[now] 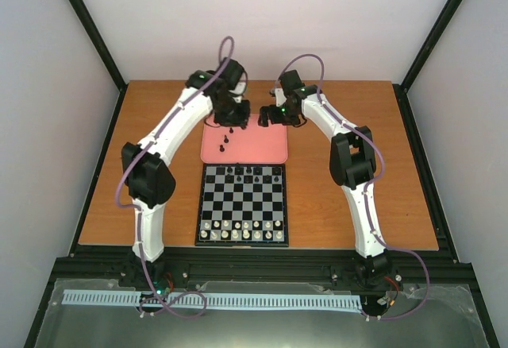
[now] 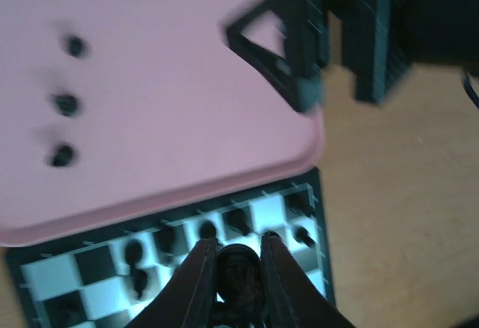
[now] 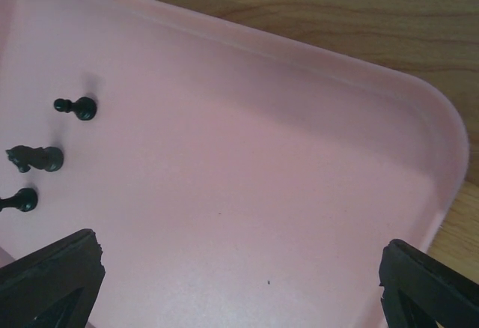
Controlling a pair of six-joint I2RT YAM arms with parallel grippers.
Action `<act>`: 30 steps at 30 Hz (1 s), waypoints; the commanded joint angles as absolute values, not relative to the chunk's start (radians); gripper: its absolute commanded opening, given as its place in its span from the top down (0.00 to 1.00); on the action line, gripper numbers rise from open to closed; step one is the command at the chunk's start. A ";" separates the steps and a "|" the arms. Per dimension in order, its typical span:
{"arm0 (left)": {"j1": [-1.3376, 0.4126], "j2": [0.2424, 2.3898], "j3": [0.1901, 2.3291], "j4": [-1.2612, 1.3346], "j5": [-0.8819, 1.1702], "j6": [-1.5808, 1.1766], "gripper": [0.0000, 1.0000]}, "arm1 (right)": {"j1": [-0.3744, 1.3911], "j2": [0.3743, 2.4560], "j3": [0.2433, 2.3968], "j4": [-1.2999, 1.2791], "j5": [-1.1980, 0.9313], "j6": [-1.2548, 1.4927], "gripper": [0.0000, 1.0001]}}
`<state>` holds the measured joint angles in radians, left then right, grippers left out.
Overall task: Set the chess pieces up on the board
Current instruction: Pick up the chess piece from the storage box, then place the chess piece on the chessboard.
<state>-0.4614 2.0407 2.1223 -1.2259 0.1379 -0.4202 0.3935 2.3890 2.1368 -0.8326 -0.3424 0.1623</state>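
On the table, with the board near and the pink tray beyond it, a black piece is pinched in the left claw above the tray, the right claw is spread wide, and carriage to a free far-row square is judged next.

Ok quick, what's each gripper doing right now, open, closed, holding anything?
Left gripper: closed on a black chess piece.
Right gripper: open, holding nothing, above the pink tray.
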 commanded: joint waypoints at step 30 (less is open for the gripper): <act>-0.693 2.251 2.018 -1.163 0.289 -0.410 0.97 | 0.319 2.310 2.129 -0.847 -0.191 0.167 0.00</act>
